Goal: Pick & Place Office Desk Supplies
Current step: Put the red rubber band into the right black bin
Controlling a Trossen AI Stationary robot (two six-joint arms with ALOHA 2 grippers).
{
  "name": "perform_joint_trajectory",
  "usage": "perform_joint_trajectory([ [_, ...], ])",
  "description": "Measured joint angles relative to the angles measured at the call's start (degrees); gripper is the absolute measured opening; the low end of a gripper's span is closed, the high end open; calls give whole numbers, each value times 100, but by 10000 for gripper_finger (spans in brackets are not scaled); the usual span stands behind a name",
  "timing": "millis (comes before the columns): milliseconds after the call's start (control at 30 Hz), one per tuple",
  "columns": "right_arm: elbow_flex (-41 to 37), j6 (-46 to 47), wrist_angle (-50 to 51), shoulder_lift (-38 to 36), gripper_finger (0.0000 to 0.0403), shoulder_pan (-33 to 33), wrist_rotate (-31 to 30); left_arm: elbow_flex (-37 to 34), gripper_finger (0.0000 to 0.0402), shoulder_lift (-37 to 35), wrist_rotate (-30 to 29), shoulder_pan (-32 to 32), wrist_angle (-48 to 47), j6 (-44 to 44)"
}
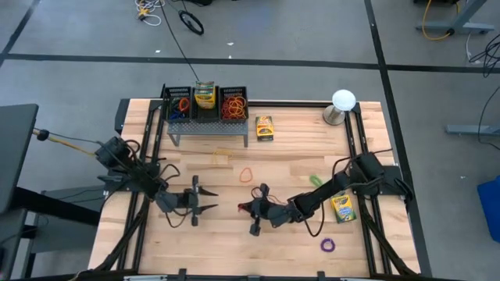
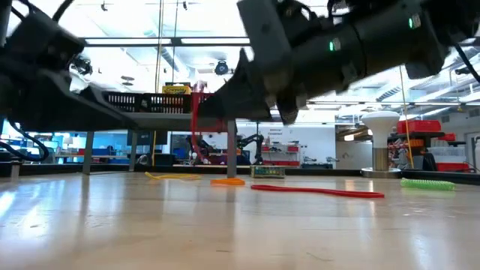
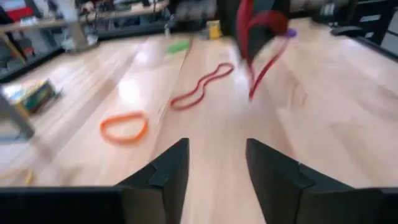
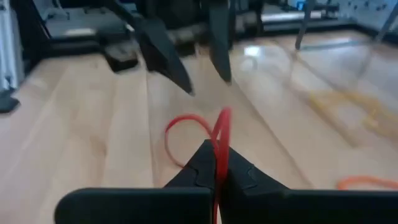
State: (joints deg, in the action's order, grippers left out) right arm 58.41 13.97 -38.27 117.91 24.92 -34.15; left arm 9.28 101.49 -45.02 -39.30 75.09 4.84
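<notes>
Right pincer [image 4: 214,168] closed, low over table centre; left pincer [image 1: 205,198] spread open, facing it.

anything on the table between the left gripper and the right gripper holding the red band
Nothing: in the high view only bare wood separates the open left gripper from the right gripper, which is shut on the red rubber band.

Red rubber band [image 4: 219,146], orange rubber band [image 1: 247,173], purple loop [image 1: 328,245] lower right, yellow-and-green crayon box [image 1: 265,128], pale wood table [image 1: 297,156].
</notes>
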Motion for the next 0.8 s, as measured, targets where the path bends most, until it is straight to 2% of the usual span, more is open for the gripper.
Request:
perform_joint_trajectory([
  [133, 24, -271, 419, -525, 2, -145, -48, -257, 114, 2, 2, 171, 60, 244],
  [400, 681, -637, 1973, -1305, 1, -786, -332, -370, 11, 2, 36, 595, 441, -258],
  [600, 2123, -811, 3775, -1327, 1, -1609, -231, -353, 13, 7, 11, 1074, 414, -191],
  [800, 3318, -993, 4630, -1296, 0, -2674, 277, -335, 16, 9, 20, 1341, 403, -288],
])
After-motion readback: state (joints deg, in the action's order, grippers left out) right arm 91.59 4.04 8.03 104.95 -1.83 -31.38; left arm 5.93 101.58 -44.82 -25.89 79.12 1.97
